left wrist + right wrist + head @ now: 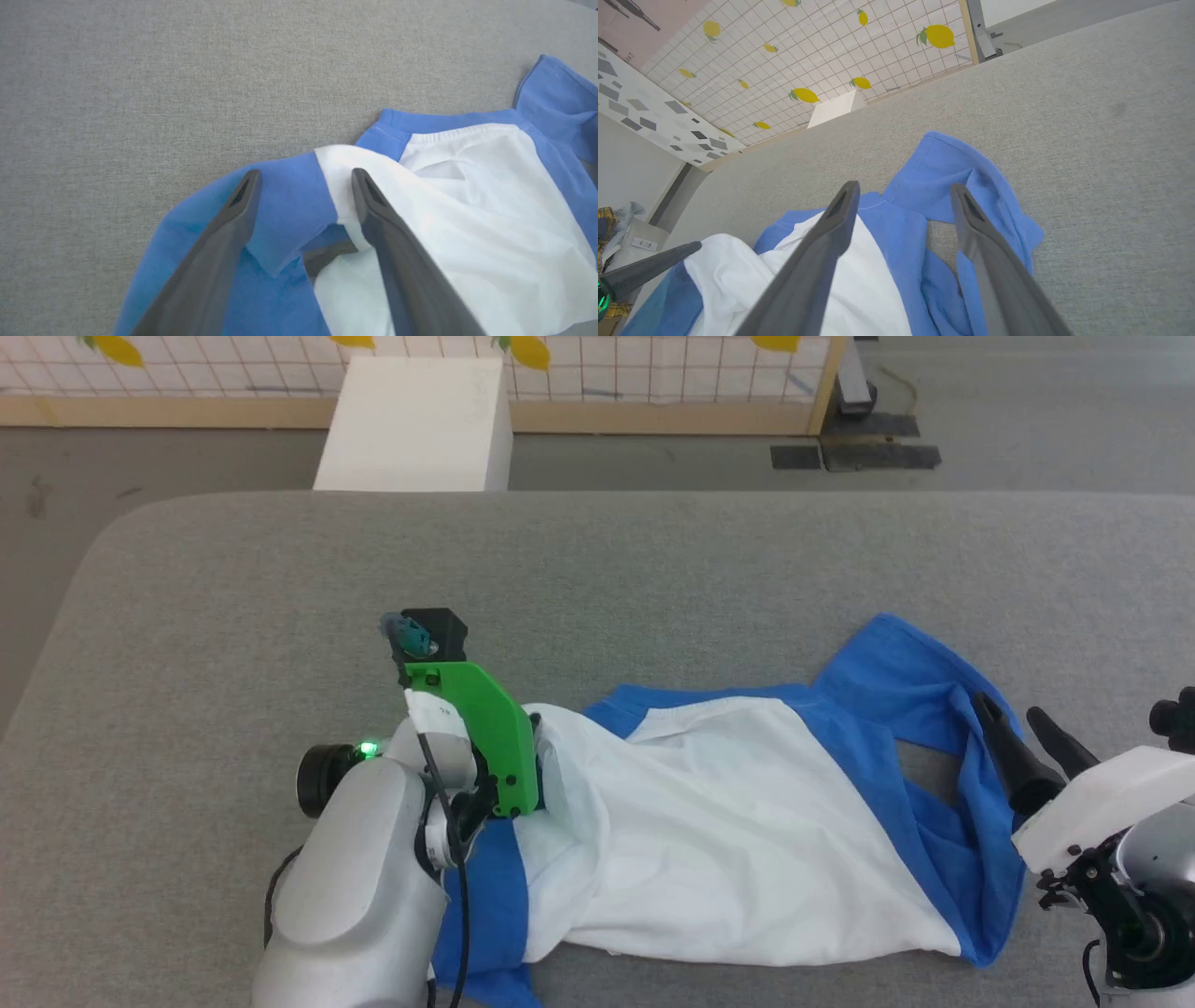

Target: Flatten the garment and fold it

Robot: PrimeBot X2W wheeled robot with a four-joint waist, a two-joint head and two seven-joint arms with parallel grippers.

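Right now I see the shirt (738, 831) lying rumpled on the grey table (233, 579), nearer my edge, with the white body in the middle and blue at both ends. One blue sleeve (920, 686) is bunched and doubled over at the right end; the other blue part (495, 915) runs under my left arm. My left gripper (304, 175) hangs over the seam where blue meets white, fingers spread wide, nothing pinched between them. Whether its fingertips touch the fabric I cannot tell. My right gripper (904, 187) stands just as wide above the bunched sleeve, nothing between its fingers. Beyond the table sit a white box (420, 420) and a lemon-print screen (653, 373)
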